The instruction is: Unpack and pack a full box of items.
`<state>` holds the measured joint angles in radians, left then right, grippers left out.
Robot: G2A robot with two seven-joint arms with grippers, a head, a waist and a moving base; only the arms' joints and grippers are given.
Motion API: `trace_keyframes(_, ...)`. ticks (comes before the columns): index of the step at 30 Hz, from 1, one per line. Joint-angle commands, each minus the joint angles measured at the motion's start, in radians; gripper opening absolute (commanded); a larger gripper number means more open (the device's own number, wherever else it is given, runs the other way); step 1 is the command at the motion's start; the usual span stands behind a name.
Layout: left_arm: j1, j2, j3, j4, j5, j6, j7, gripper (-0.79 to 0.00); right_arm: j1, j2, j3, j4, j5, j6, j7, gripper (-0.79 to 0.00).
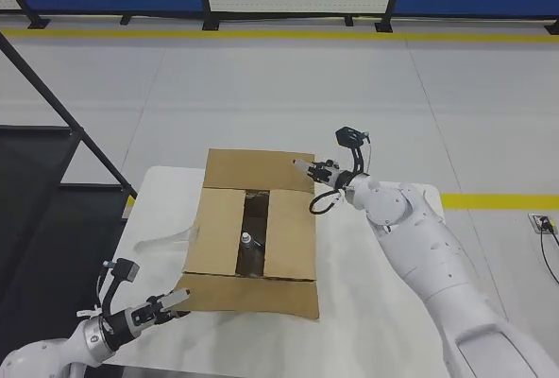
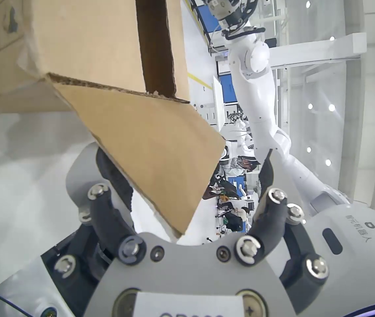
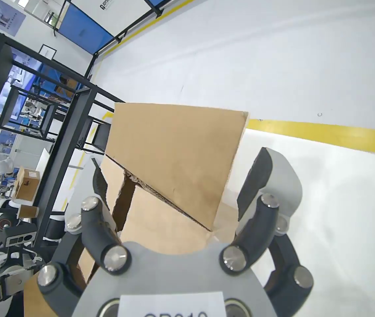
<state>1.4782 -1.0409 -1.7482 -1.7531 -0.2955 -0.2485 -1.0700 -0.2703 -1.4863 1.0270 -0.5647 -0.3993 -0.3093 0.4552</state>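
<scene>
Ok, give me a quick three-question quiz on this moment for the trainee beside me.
1. True or false: the brown cardboard box on the white table is sealed flat on top.
2. The left gripper is: A) open around a corner of the near flap; B) shut on a bottle; C) deep inside the box.
3. What shows through the gap between the box's two inner flaps?

Key: 1 false, the top is open. 2 A. 3 a small white-capped bottle.
</scene>
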Motion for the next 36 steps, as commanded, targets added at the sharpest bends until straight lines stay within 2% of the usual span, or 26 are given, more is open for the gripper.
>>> trace_keyframes(1,-0.012,0.001,0.011,-0.005,0.002,-0.001,0.009,0.000,0.021,-0.009,0.000,0.067,0.037,-0.022,0.024,0.000)
trace_keyframes(5,-0.040,0.002,0.034,-0.008,0.008,0.009,0.030,0.000,0.056,-0.024,0.025,0.198,0.176,-0.168,0.142,0.000)
trace_keyframes(9,-0.063,0.004,0.048,-0.004,0.019,0.021,0.037,0.000,0.076,-0.033,0.052,0.282,0.281,-0.269,0.226,0.000)
trace_keyframes(13,-0.077,0.007,0.054,-0.001,0.022,0.029,0.041,0.000,0.084,-0.038,0.072,0.323,0.349,-0.330,0.275,0.000)
trace_keyframes(19,-0.077,0.007,0.054,-0.001,0.022,0.029,0.041,0.000,0.084,-0.038,0.072,0.323,0.349,-0.330,0.275,0.000)
trace_keyframes(22,-0.094,0.006,0.051,-0.003,0.016,0.036,0.077,0.000,0.087,-0.033,0.085,0.323,0.384,-0.404,0.346,0.000)
trace_keyframes(29,-0.094,0.006,0.051,-0.003,0.016,0.036,0.077,0.000,0.087,-0.033,0.085,0.323,0.384,-0.404,0.346,0.000)
trace_keyframes(32,-0.124,0.003,0.077,-0.014,0.021,0.053,0.123,0.000,0.114,-0.017,0.071,0.359,0.301,-0.389,0.247,0.000)
trace_keyframes(34,-0.136,0.003,0.093,-0.012,0.037,0.058,0.134,0.000,0.120,-0.015,0.042,0.355,0.212,-0.337,0.156,0.000)
trace_keyframes(36,-0.140,0.005,0.098,-0.013,0.053,0.056,0.123,0.000,0.120,-0.015,0.042,0.355,0.212,-0.337,0.156,0.000)
